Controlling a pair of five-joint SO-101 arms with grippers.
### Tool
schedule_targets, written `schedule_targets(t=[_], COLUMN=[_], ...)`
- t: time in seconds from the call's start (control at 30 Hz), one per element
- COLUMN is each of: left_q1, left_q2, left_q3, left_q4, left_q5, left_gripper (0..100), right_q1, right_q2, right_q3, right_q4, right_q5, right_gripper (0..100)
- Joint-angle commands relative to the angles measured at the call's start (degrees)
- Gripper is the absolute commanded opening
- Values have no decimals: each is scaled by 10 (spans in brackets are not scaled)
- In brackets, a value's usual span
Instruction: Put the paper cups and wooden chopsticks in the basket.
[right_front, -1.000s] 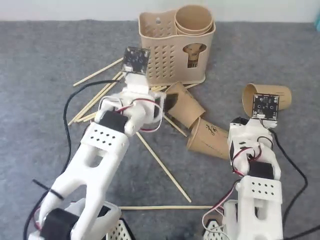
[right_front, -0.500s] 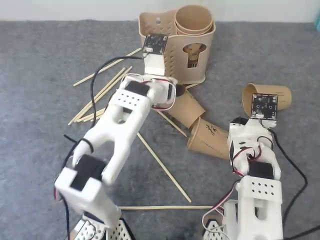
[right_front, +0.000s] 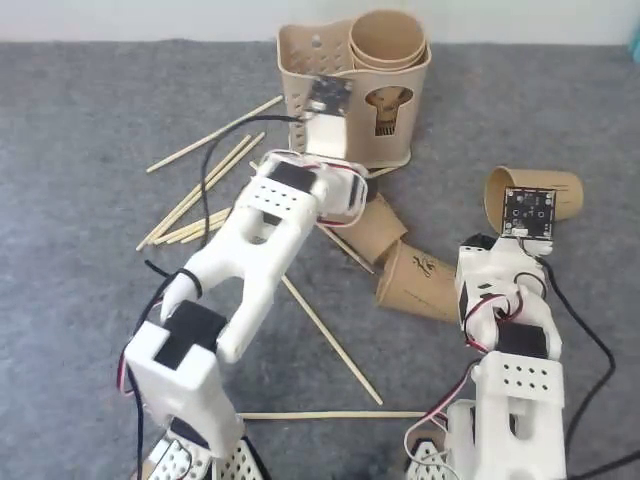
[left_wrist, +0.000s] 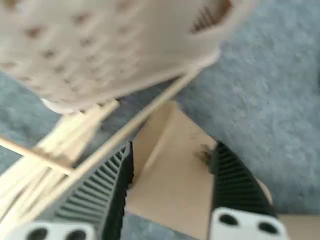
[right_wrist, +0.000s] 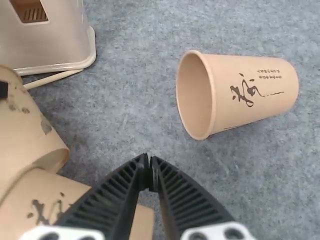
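A brown paper cup (left_wrist: 172, 185) lies on its side just in front of the perforated beige basket (left_wrist: 100, 45). My left gripper (left_wrist: 170, 165) is open, with one black finger on each side of this cup (right_front: 385, 225). Wooden chopsticks (left_wrist: 115, 135) run under the basket's foot beside it. A stack of cups stands inside the basket (right_front: 345, 110). A second lying cup (right_front: 420, 282) rests beside the first. My right gripper (right_wrist: 149, 172) is shut and holds nothing, hovering short of a third lying cup (right_wrist: 235, 92).
Several chopsticks (right_front: 200, 190) lie fanned out left of the basket. One chopstick (right_front: 330, 335) crosses the middle and another (right_front: 330, 413) lies near the front. The right arm (right_front: 510, 300) stands at the right, and grey cloth covers the table.
The left arm has stretched forward toward the basket and brought its open gripper over the cup lying in front of it. The right arm has stayed still.
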Motion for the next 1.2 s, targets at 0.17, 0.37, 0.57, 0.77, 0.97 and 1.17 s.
schedule_targets(t=[0.17,0.37,0.57,0.77,0.97,1.17], left_q1=[83,83,82,78,82,65], left_q2=[-8,-34,-91,-142,-166,-167], left_q3=[-23,-21,-20,-21,-21,-46], left_q4=[95,133,174,221,274,294], left_q5=[-1,0,0,-1,-48,-74], left_gripper=[106,104,20,10,10,10], right_q1=[1,1,1,1,1,1], right_q2=[3,3,7,7,7,7], right_q3=[-11,-11,-10,-10,-10,-10], right_q4=[-13,-13,-24,-26,-26,-26], right_q5=[9,9,9,9,9,9], right_gripper=[13,13,13,12,11,11])
